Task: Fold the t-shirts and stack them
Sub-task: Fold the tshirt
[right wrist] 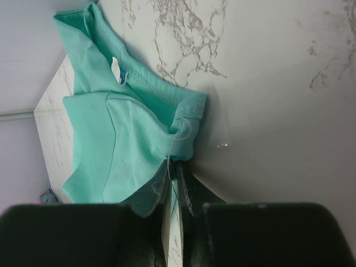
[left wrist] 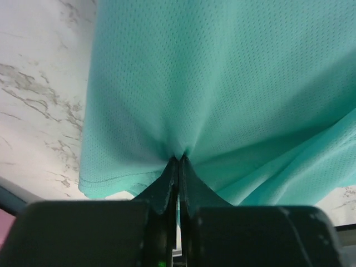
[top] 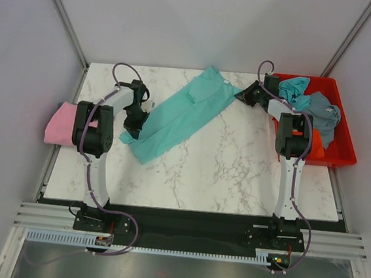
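Note:
A teal-green t-shirt lies stretched in a long diagonal band across the marble table. My left gripper is at its lower-left end. In the left wrist view that gripper is shut on a pinch of the teal fabric. My right gripper is at the shirt's upper-right end, and the right wrist view shows it shut on a bunched hem of the shirt close to the collar label. A pink t-shirt lies folded at the table's left edge.
A red plastic tray stands at the right edge behind my right arm. It holds a light blue t-shirt, a grey-blue one and an orange one. White walls close in the table at the back and sides.

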Robot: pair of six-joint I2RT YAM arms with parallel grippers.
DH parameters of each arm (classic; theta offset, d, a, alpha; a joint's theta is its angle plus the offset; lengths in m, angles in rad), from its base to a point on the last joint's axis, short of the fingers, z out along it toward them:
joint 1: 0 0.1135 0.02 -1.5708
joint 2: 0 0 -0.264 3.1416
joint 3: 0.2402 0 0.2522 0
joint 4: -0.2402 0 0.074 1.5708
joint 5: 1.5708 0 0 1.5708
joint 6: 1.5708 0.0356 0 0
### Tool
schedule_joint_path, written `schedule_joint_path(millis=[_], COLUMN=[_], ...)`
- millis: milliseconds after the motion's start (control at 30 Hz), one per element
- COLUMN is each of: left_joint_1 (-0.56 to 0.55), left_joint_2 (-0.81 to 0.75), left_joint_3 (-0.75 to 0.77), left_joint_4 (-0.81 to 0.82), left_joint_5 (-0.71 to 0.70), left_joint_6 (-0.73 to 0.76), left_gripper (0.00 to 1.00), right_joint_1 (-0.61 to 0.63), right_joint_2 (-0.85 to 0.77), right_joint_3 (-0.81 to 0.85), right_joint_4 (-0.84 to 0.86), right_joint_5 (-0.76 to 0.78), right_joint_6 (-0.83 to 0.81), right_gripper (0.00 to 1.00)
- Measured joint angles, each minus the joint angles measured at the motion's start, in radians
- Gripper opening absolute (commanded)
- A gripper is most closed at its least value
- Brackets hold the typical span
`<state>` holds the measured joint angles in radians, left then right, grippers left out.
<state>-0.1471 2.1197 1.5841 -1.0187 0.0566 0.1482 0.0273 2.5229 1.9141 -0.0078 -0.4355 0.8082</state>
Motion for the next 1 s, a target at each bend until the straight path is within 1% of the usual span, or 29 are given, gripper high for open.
schedule_joint_path(millis=[167,433,533,1000], left_joint_1=[-0.038,-0.219,-0.266,-0.433], left_joint_2=[-0.019,-0.057,-0.065,-0.082], left_joint_3=[-0.036,-0.108,-0.123,-0.135], left_joint_4=[-0.003,-0.021,-0.023,-0.024], left_joint_5=[0.025,0.086,0.107,0.142], left_joint_6=[0.0,-0.001,-0.001,-0.001], left_gripper=[0.02,0.02,0.02,0.02], right_joint_1=[0.002,0.006,0.007,0.01], right_joint_2=[0.014,0.031,0.031,0.031], right_joint_3=[0.027,0.054,0.054,0.054], right_joint_4=[-0.003,0.006,0.008,0.011], right_joint_5=[0.011,0.034,0.035,0.038], right_joint_6=[-0.005,-0.016,-0.019,-0.039], right_gripper=[0.15,0.14,0.14,0.14])
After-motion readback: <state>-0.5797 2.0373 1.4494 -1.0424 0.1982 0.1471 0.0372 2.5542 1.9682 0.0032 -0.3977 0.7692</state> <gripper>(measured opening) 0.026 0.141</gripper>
